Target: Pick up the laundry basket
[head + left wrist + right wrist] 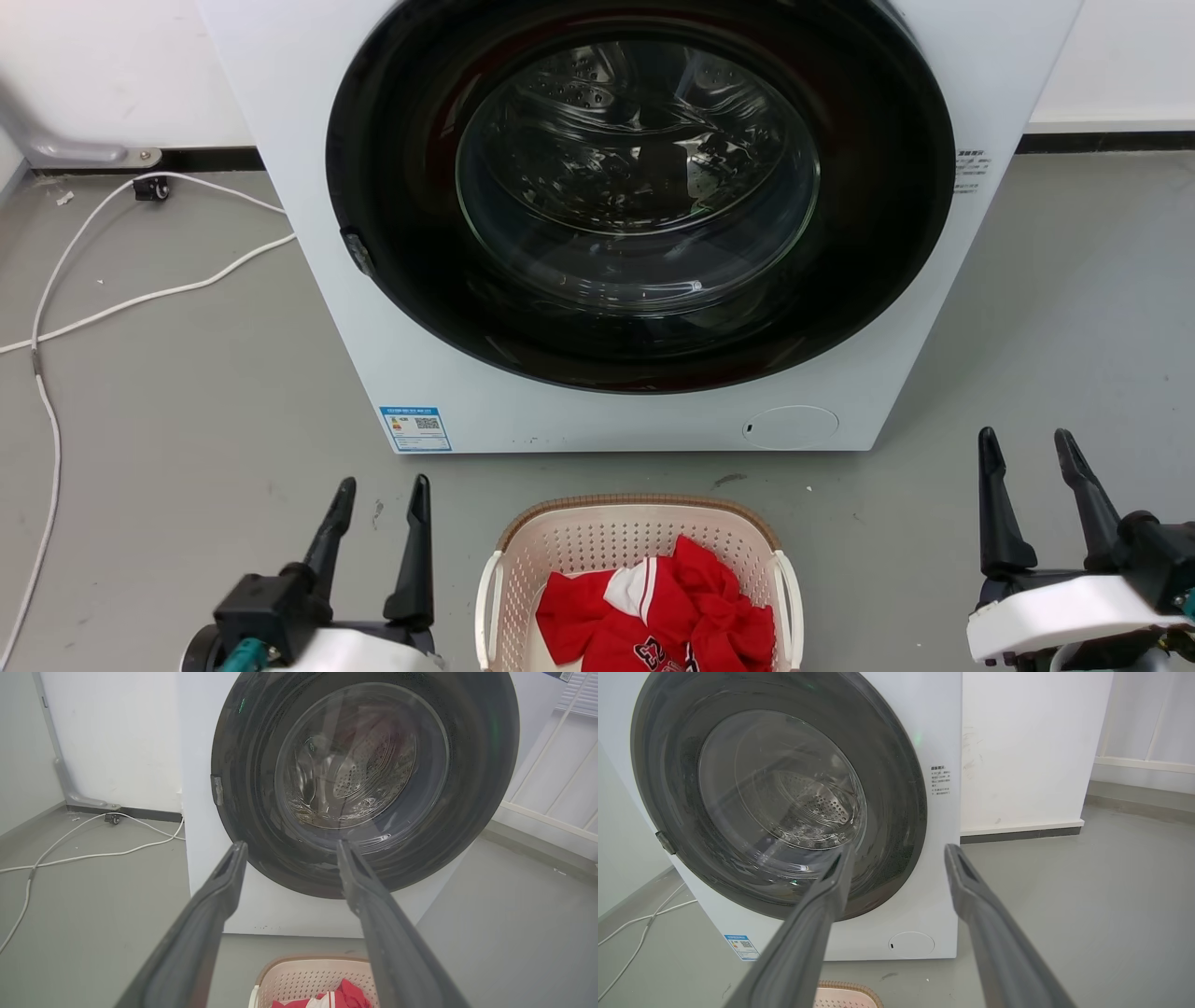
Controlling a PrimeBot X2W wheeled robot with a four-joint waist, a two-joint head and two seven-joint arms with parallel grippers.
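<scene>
Grey floor (187, 420) before white washer (597, 420), laundry basket (597, 537) holding red clothes (672, 607) between left gripper (385, 483) and right gripper (1025, 435), touching neither, both grippers' fingers (415, 551) spread apart and empty, white cable (140, 299) on floor beyond left gripper

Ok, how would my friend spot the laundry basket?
Find the big white washer with the round dark door. On the grey floor in front of it sits the laundry basket. It is cream with small holes, a brown rim and white handles, and red clothes lie inside.
</scene>
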